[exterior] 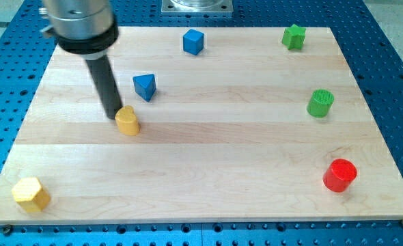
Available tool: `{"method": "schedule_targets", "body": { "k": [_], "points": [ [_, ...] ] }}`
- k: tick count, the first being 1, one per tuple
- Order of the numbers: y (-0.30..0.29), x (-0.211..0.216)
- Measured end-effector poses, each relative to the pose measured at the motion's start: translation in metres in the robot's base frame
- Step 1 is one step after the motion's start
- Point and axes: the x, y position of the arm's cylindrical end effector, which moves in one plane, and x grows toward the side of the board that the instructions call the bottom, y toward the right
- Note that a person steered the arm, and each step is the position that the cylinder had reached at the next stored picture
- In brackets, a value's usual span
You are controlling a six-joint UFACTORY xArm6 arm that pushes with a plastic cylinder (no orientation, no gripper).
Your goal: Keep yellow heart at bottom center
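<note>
The yellow heart (128,121) lies left of the board's middle, in the upper-left half of the wooden board (208,184). My tip (115,116) is at the heart's left edge, touching or nearly touching it. The dark rod rises from there toward the view's top left. The bottom centre of the board holds no block.
A blue triangle (145,86) sits just up-right of the heart. A blue cube (193,42) is at top centre, a green star (294,37) at top right, a green cylinder (320,103) at right, a red cylinder (340,175) at lower right, a yellow hexagon (31,194) at bottom left.
</note>
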Motion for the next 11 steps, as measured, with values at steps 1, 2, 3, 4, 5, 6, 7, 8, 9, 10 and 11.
{"method": "schedule_targets", "body": {
  "k": [1, 2, 3, 4, 5, 6, 7, 8, 9, 10, 11],
  "points": [
    [0.058, 0.037],
    [0.097, 0.081],
    [0.075, 0.056],
    [0.026, 0.042],
    [0.015, 0.099],
    [0.064, 0.135],
    [0.061, 0.107],
    [0.040, 0.069],
    [0.040, 0.042],
    [0.051, 0.029],
    [0.072, 0.071]
  ]
}}
